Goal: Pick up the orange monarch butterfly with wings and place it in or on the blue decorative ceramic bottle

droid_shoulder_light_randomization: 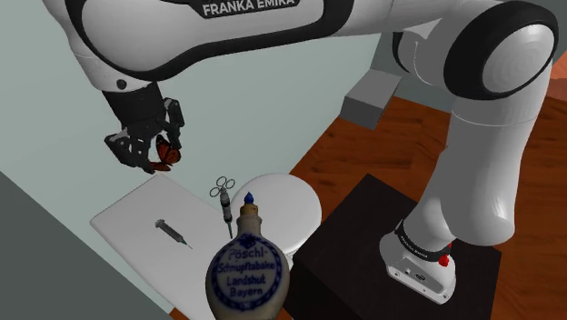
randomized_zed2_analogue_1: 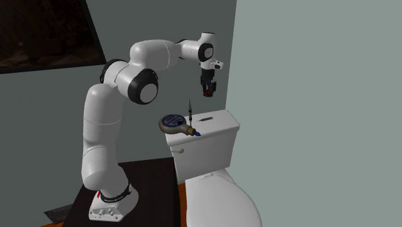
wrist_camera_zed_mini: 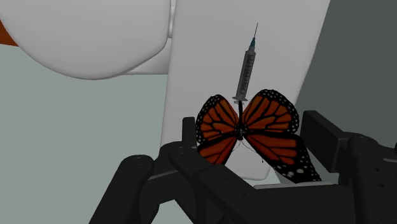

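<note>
The black two-finger hand is clamped on the orange and black butterfly with white dots on its wing edges. It holds the butterfly up in the air. The fingers press on thin wings, so I think the butterfly can slip or tip out if the hand moves fast.

Under the hand is the flat white lid of a toilet tank. A small grey syringe with a thin needle lies on it. A thin metal tool with ring handles sits near the lid's edge. If the hand goes too low here, it may knock them away.

The round, flat grey bottle with blue writing, a brown neck and a blue tip lies on its side at one end of the lid, well apart from the hand. In the second exterior view it seems to stick out past the lid's edge. A bump from the hand could push it off.

Its tip looks shut, so I think the butterfly has to go on top of it. The butterfly looks very light. If it is let go from too high, it may slide off the bottle.

Past the tank are the white toilet lid and the dark box stand.
</note>
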`<state>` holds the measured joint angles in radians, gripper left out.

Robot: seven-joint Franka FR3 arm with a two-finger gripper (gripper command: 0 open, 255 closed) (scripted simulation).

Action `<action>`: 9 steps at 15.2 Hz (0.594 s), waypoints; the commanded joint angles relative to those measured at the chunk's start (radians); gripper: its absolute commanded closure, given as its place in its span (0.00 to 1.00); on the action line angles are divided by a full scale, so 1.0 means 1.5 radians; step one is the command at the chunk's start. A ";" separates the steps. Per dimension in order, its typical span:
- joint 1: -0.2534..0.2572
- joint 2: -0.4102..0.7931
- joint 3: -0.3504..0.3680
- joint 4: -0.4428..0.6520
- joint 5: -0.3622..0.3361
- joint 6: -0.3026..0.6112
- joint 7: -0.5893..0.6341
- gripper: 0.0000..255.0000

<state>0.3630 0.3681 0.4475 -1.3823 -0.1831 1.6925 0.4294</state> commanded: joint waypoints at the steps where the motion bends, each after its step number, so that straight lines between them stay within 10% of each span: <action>1: -0.009 -0.048 0.007 -0.060 0.018 0.015 0.004 1.00; 9: -0.018 -0.257 0.032 -0.301 0.111 0.068 0.016 1.00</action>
<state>0.3355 0.0212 0.4925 -1.7917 -0.0357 1.7867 0.4538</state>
